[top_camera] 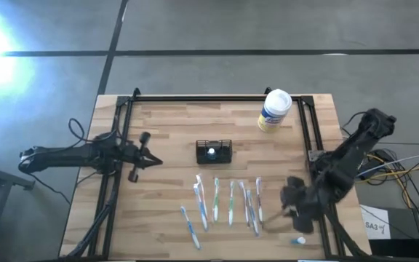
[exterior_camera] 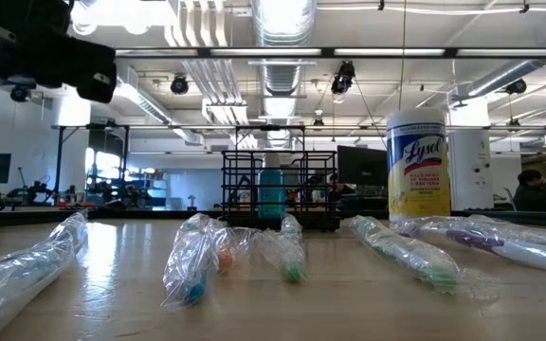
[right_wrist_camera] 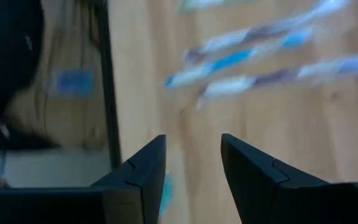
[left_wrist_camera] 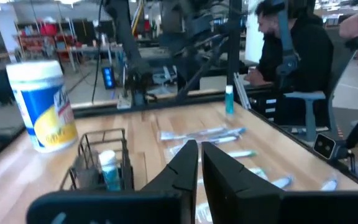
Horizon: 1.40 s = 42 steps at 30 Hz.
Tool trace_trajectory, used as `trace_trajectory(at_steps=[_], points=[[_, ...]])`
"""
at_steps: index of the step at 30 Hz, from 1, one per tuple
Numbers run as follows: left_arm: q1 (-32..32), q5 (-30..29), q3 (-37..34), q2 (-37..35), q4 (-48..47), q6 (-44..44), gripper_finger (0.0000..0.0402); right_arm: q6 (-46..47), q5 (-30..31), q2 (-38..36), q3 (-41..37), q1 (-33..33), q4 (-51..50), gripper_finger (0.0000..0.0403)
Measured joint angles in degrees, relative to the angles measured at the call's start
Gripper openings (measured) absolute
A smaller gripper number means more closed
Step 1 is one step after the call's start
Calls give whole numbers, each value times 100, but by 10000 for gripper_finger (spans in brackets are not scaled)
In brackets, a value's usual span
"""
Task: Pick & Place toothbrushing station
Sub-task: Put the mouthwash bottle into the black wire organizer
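The toothbrushing station, a small black wire-mesh caddy (top_camera: 214, 151) (exterior_camera: 280, 189) (left_wrist_camera: 101, 165), stands on its base at the table's middle, with a small teal-and-white tube upright inside it. Several toothbrushes in clear wrappers (top_camera: 224, 204) (exterior_camera: 192, 260) lie side by side nearer the front edge. My left gripper (top_camera: 150, 159) (left_wrist_camera: 199, 158) is shut, points level toward the caddy from the table's left and stops short of it. My right gripper (top_camera: 291, 202) (right_wrist_camera: 193, 152) hangs open over the table's near right part, beside the toothbrushes, with nothing between its fingers.
A white-and-yellow wipes tub (top_camera: 274, 110) (exterior_camera: 418, 163) (left_wrist_camera: 42, 106) stands at the far right. A small pale-blue item (top_camera: 299, 239) lies by the near right corner. A black rail frame (top_camera: 308, 131) borders the table. A person sits beyond the table's right side (left_wrist_camera: 297, 56).
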Motion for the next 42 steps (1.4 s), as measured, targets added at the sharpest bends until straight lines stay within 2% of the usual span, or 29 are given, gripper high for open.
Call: trace_trajectory(at_steps=[7, 12, 16, 22, 30, 34, 38, 42], points=[[0, 1, -41, 0, -37, -45, 28, 646, -11, 1481, 1716, 633, -1086, 151], [0, 0, -41, 0, -33, -50, 20, 784, -61, 2392, 2412, 903, -1506, 151], [0, 0, -41, 0, -33, -48, 14, 1443, -69, 2934, 2824, 1107, -2027, 151], [0, 29, -41, 1, -32, 29, 8, 2141, 102, 3372, 2996, 1476, -2196, 151], [-7, 347, -41, 2, -42, 10, 13, 3561, 297, 3421, 2996, 1919, -2367, 151], [-7, 352, -41, 2, -44, -19, 9, 3563, 352, 3505, 2975, 2020, -2299, 160], [-7, 350, -41, 2, -43, -10, 7, 3093, 548, 3568, 2943, 2053, -2308, 187], [-4, 349, -41, 2, -37, -11, 12, 2831, 616, 3596, 2937, 2066, -2692, 211]])
